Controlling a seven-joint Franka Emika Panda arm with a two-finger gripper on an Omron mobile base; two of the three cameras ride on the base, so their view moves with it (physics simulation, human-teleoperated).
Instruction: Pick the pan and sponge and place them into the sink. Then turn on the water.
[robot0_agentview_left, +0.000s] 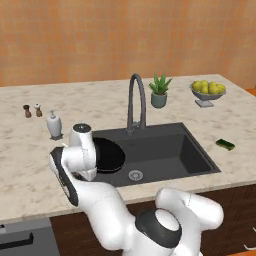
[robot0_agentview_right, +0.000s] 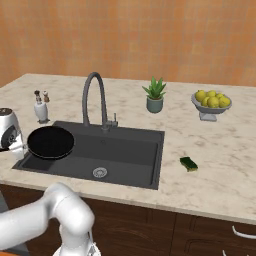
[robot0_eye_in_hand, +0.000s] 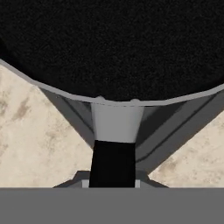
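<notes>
Gripper (robot0_eye_in_hand: 113, 183) clamped on the frying pan (robot0_agentview_right: 50, 142) handle, pan over the sink's (robot0_agentview_right: 135, 150) left end. Sponge (robot0_agentview_right: 189, 163) on bench (robot0_agentview_right: 210, 170), right of frame.

My two base cameras looked forward and down from behind, left and right, sharing the sink (robot0_agentview_left: 192, 150) and counter (robot0_agentview_left: 30, 165), my hand camera sat close above the pan (robot0_eye_in_hand: 113, 48)

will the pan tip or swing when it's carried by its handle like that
Probably nose-heavy: the pan hangs over the sink corner from its handle, so it may droop. It looks rigid, not floppy. The smooth handle could twist in the jaws.
</notes>
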